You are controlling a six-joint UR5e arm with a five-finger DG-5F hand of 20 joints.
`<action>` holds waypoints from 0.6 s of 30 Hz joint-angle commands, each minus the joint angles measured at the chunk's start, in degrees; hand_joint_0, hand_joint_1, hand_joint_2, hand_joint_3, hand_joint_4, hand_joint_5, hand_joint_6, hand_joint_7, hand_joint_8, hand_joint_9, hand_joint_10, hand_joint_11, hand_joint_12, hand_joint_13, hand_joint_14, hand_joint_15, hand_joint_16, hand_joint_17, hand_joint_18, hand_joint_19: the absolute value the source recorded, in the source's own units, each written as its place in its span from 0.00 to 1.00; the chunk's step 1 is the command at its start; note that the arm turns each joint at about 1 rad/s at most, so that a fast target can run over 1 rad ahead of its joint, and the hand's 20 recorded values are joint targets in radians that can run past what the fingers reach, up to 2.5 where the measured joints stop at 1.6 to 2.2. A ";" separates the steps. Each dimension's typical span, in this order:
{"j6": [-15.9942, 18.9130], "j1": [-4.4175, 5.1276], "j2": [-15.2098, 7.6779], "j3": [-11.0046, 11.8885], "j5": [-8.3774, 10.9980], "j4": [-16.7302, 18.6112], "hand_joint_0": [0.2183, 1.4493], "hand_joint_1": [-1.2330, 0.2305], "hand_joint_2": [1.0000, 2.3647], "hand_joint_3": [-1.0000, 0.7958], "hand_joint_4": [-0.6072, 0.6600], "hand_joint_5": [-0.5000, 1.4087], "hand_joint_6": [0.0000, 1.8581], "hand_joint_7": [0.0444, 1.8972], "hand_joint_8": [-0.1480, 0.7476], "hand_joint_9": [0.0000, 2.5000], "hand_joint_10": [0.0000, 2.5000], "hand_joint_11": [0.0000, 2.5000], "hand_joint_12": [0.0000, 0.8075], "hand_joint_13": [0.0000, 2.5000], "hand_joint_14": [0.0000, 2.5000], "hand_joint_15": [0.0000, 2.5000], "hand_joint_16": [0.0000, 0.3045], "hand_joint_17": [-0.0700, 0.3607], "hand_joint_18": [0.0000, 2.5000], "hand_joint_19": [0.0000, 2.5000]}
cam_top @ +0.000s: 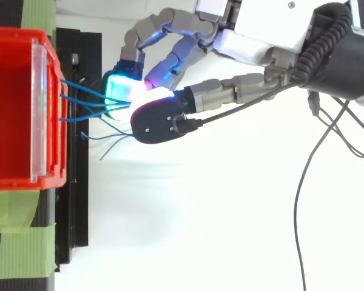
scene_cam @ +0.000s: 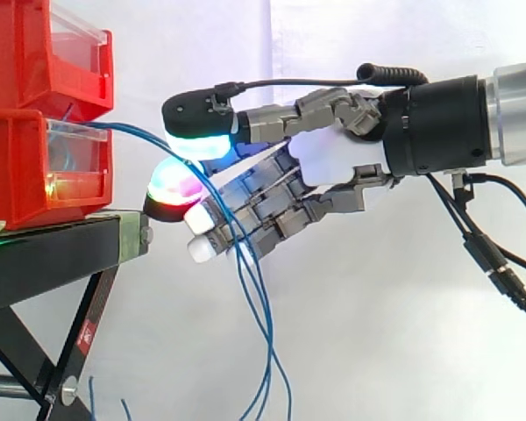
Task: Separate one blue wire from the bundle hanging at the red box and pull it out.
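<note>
Wires [scene_cam: 138, 132], blue, leave the front of the lower red bin [scene_cam: 26, 175] and droop past the black stand [scene_cam: 44, 259]. The hand [scene_cam: 333, 158] pinches several between curled thumb and fingers just off the bin. Another bin [scene_cam: 35, 53] sits stacked above.

Setting: a robotics test lab. Evidence: a plain white curtain [scene_cam: 351, 333] as backdrop, stacked red storage bins [scene_cam: 35, 132] on a black metal stand [scene_cam: 44, 254], and green tape [cam_top: 24, 251] strips at the stand's edge.
</note>
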 commanded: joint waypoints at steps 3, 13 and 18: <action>-2.18 -0.38 1.15 0.12 -1.35 -0.63 0.27 0.38 0.01 0.38 0.63 0.19 0.44 0.46 0.59 0.39 0.01 0.23 0.57 0.34 0.00 0.17 0.18 0.44 0.34 0.20; -8.16 -0.55 3.08 0.03 -1.26 -0.63 0.28 0.35 0.01 0.42 0.60 0.19 0.46 0.48 0.59 0.39 0.01 0.23 0.56 0.34 0.00 0.17 0.17 0.44 0.35 0.20; -8.33 -0.47 3.08 0.03 -1.00 -0.54 0.29 0.35 0.01 0.45 0.57 0.19 0.47 0.46 0.58 0.39 0.01 0.24 0.55 0.34 0.01 0.17 0.17 0.44 0.35 0.20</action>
